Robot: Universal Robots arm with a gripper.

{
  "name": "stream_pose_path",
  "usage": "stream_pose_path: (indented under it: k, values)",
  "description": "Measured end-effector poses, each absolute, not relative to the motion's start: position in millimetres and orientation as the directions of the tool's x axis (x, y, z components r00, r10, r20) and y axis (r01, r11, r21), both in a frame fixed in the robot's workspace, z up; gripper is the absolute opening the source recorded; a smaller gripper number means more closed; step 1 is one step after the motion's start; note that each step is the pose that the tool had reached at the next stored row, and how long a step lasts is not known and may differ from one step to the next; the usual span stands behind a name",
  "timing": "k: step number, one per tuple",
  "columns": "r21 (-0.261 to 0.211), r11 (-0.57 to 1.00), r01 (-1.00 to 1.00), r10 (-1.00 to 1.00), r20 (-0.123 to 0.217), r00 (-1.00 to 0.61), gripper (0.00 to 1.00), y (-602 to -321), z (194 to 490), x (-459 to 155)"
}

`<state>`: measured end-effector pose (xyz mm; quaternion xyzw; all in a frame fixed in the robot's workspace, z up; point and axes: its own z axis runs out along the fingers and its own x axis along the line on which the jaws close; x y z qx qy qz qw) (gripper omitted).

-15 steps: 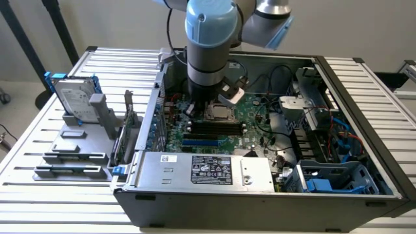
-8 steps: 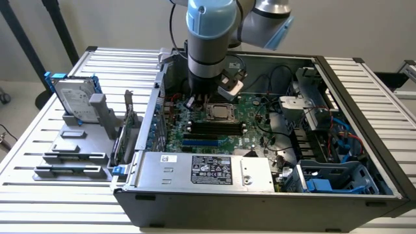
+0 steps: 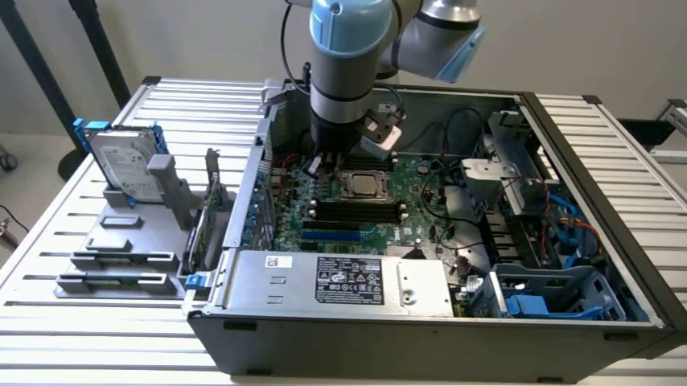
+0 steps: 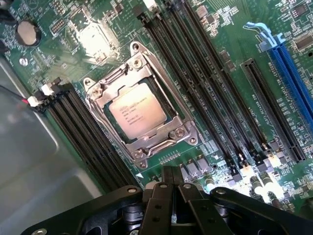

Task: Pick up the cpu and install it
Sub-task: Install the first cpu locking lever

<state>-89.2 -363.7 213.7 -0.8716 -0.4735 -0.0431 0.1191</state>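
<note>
Found the cpu (image 4: 137, 111) seated flat in its motherboard socket (image 4: 142, 115), metal top plate up, printed lines running diagonally across the wrist view; square, so no long axis. Noted memory slots (image 4: 205, 83) flanking the socket frame. Observed gripper (image 4: 172, 175) above the board, fingers pressed together, holding nothing. Logged hard drive (image 3: 121, 165) standing outside the case (image 3: 429, 322).

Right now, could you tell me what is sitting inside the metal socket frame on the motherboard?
The cpu lies flat inside the socket frame, silvery top with printed text facing up. The socket contacts beneath it are covered.
</note>
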Motion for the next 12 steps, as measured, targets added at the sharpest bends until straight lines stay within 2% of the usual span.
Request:
stream_pose_path:
  k: [12]
  values:
    - [-0.155,-0.414,0.897,0.883,0.169,0.437,0.11,-360.5,214.2,-89.8]
